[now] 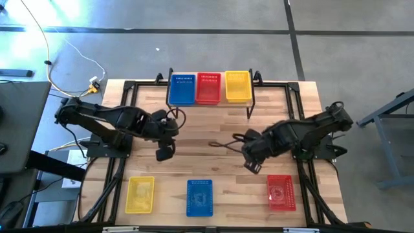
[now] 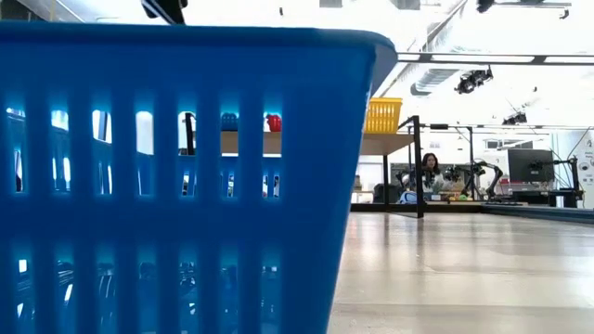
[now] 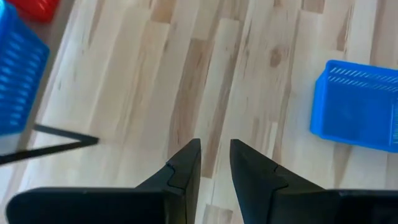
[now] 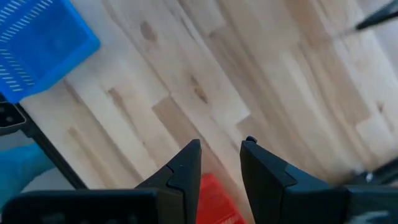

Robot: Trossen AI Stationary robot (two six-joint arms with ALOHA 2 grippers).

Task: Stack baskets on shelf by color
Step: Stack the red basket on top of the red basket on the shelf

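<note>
The shelf (image 1: pixel 255 102) stands at the table's far edge and carries blue (image 1: pixel 182 89), red (image 1: pixel 208 87) and yellow (image 1: pixel 238 86) baskets side by side. Along the near edge sit a yellow basket (image 1: pixel 140 194), a blue basket (image 1: pixel 200 197) and a red basket (image 1: pixel 281 192), each resting on its base on the table. My left gripper (image 1: pixel 164 154) hovers over bare wood left of centre, slightly open (image 3: pixel 214 152). My right gripper (image 1: pixel 251 167) hangs open (image 4: pixel 221 149) just to the far-left of the red basket (image 4: pixel 214 199). Both hold nothing.
In the low view the near blue basket (image 2: pixel 176 176) fills the foreground and hides most of the table. The shelf's thin black legs (image 1: pixel 251 110) stand behind the grippers. Bare wood lies between the shelf and the near row of baskets.
</note>
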